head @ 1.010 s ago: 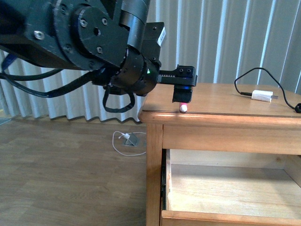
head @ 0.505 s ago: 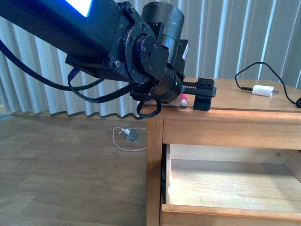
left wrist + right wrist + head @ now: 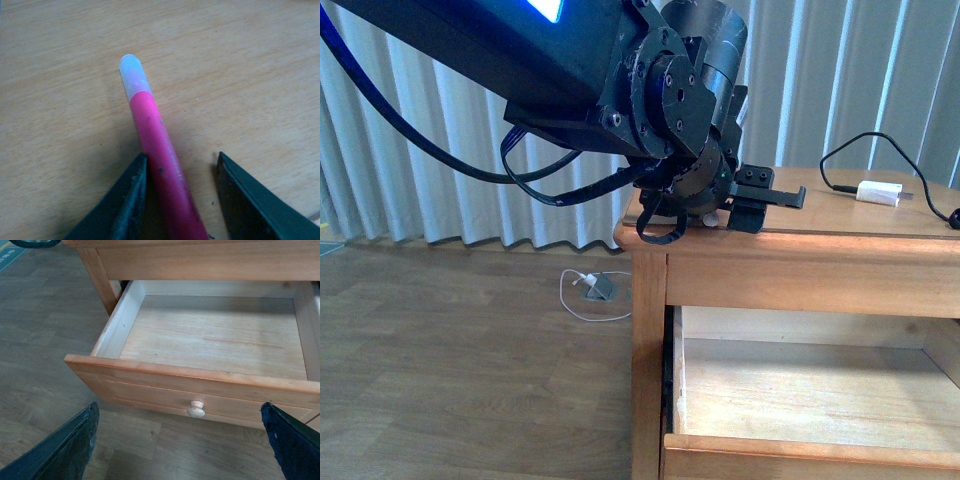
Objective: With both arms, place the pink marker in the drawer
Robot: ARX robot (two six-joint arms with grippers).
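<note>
The pink marker [image 3: 156, 150] lies flat on the wooden table top [image 3: 240, 60], its white end [image 3: 133, 75] pointing away from my left gripper. My left gripper [image 3: 181, 157] is open and low over the table, one jaw on each side of the marker's pink body, the marker close to one jaw. In the front view the left gripper [image 3: 760, 205] sits at the table's near left corner and hides most of the marker. The drawer [image 3: 165, 390] with its round pale knob [image 3: 196, 408] is pulled open and empty. My right gripper [image 3: 179, 407] is open in front of it, above the floor.
A white charger block [image 3: 877, 193] with a black cable lies on the table top [image 3: 840, 225] at the right. The open drawer [image 3: 800, 452] shows below the table's front. A cable and a small grey object [image 3: 595, 290] lie on the wood floor by the curtain.
My left arm has swung right and its gripper has slid further over the table top, from the corner edge to astride the marker. The marker has stayed in place.
</note>
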